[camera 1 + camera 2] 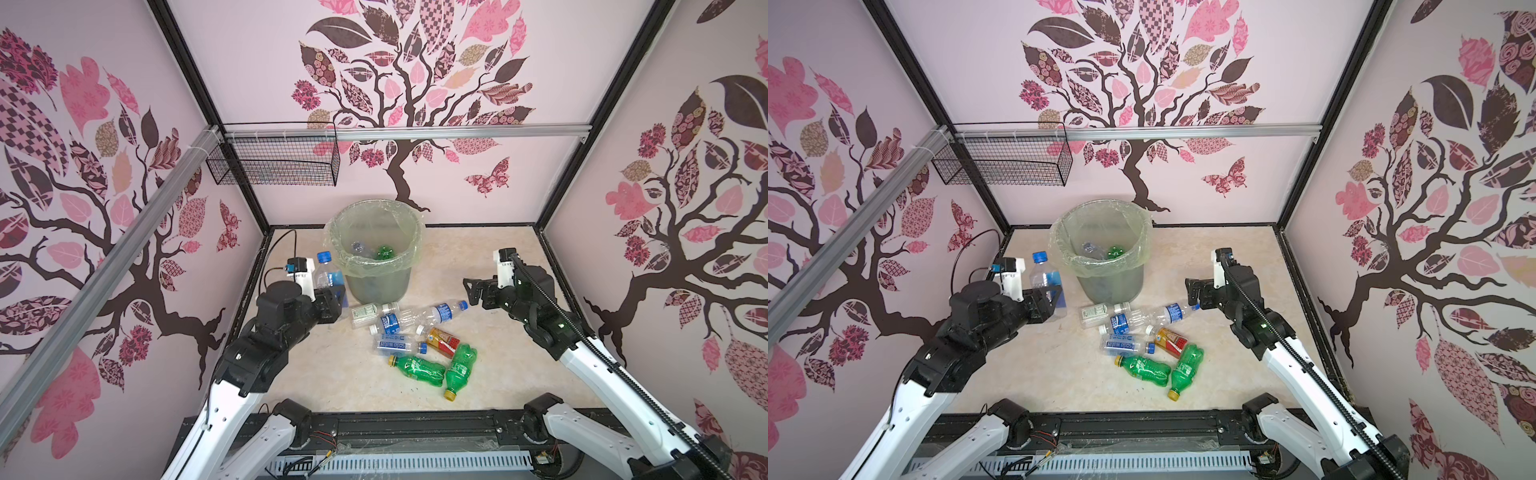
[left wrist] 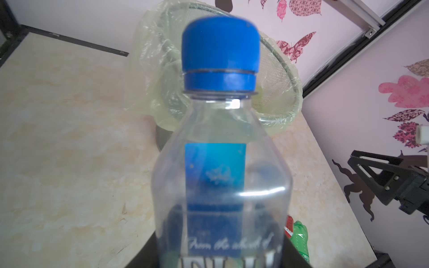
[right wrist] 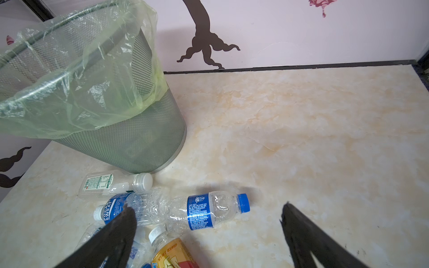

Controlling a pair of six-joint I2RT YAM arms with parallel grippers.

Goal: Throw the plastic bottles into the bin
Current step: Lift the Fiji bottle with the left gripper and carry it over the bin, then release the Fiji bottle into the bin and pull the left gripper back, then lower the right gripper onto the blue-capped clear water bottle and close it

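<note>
Loose bottles (image 1: 415, 336) lie on the bench (image 1: 332, 374). Beyond them, the right hand (image 1: 471, 293) hovers wide and empty, and the left hand (image 1: 332, 298) grips an upright blue-capped bottle (image 1: 325, 270) just left of the bin (image 1: 376, 291). It should clear the rim (image 1: 376, 266) before release.

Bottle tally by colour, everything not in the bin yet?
clear blue-labelled bottles: 4 (one held in the left gripper)
clear white-labelled bottle: 1
green bottles: 2
amber bottle: 1
Total outside the bin: 8
</note>
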